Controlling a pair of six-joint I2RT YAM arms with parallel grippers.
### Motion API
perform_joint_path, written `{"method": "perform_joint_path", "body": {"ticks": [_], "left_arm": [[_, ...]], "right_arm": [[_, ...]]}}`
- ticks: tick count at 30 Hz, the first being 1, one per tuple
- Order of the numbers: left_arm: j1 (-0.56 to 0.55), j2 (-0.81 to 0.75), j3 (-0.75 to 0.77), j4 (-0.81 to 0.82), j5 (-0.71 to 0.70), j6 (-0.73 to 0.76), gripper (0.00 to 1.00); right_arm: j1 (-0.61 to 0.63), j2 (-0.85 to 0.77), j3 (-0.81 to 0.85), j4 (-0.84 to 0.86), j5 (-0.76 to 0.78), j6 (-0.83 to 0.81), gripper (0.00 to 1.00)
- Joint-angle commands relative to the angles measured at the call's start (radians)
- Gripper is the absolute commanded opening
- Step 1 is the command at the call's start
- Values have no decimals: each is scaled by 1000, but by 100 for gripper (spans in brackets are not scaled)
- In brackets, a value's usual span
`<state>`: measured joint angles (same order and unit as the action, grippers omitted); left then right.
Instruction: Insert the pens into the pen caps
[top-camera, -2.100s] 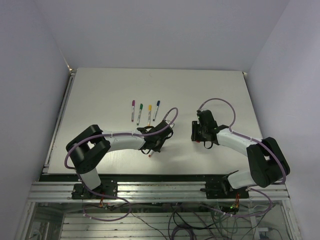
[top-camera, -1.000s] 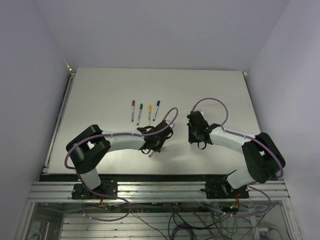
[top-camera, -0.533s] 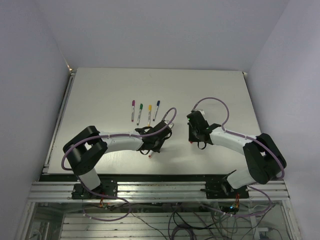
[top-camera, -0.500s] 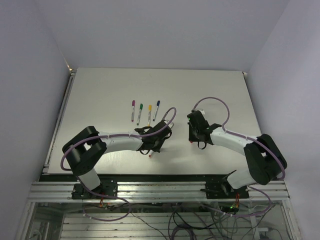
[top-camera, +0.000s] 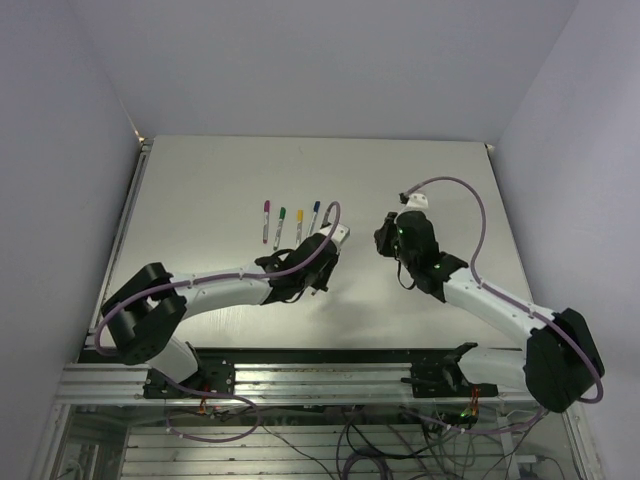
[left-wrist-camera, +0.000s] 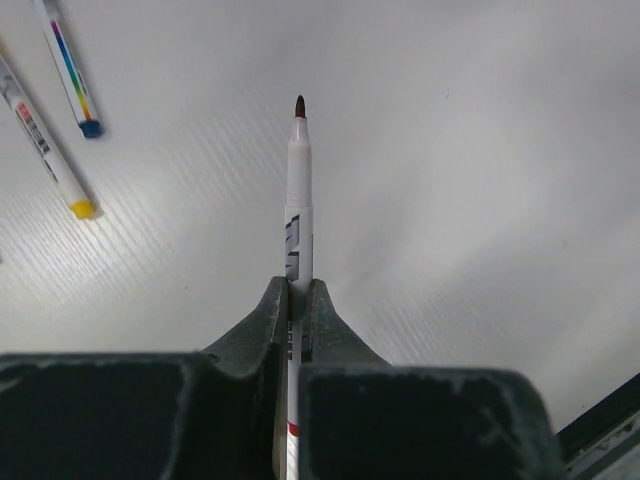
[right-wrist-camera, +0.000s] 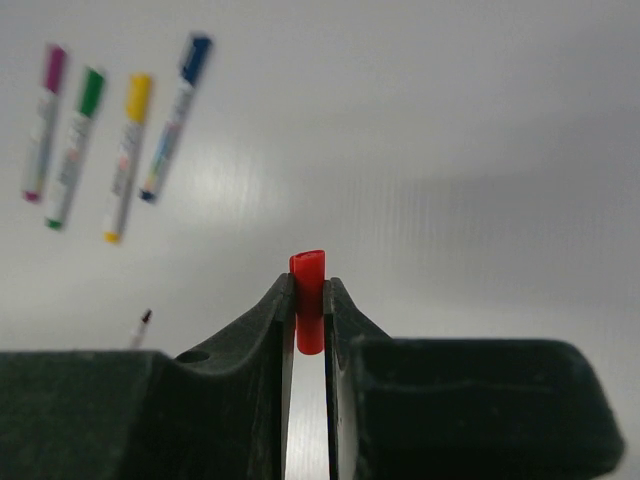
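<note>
The pale counter (top-camera: 420, 170) bears everything. Above its near middle, the left arm (top-camera: 220, 288) and the right arm (top-camera: 490, 300) lean in toward each other, with their ends close but apart.

Farther back, four thin white pens lie side by side in a row, none touching. They are the purple-capped pen (top-camera: 266, 222), the green-capped pen (top-camera: 279, 228), the yellow-capped pen (top-camera: 298, 230) and the blue-capped pen (top-camera: 312, 221).

The overhead view shows this layout, but what each arm grips is too small to make out there.

The left wrist view shows the left pincer (left-wrist-camera: 297, 300) clenched on the red-tipped pen (left-wrist-camera: 299, 200). This pen is a slim white stick with grey print. Its bare dark-red nib points straight ahead over the counter, clear of the surface.

The right wrist view shows the right pincer (right-wrist-camera: 308, 300) squeezed almost closed on the red cap (right-wrist-camera: 308, 272). The cap is a stubby tube standing upright between the fingers, with its top poking above them. The capped row is blurred beyond it.
</note>
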<state>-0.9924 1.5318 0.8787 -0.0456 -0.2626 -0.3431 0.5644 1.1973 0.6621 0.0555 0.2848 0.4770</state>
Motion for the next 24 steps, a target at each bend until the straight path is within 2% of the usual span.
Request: {"method": "perform_joint_path", "body": {"ticks": [1,8,14,20,24], "left_arm": [[-2,-70,-41,183,7,34,7],[0,-129,-108,370,92,34,7],[-1,-138,-132,463,147,2,7],[0,-125,-137,533,199,-24,7],[0,-119,-135,544,209,-30,7]], "right_arm": [[0,-85,-91,259,24,-24,0],[-3,-157,-242,592,-9,22,0],[-3,-165,-351,872,-23,84,0],[-3,-123,-407,1086,-52,141,0],[-3,-88,-411,1140,-84,173,0]]}}
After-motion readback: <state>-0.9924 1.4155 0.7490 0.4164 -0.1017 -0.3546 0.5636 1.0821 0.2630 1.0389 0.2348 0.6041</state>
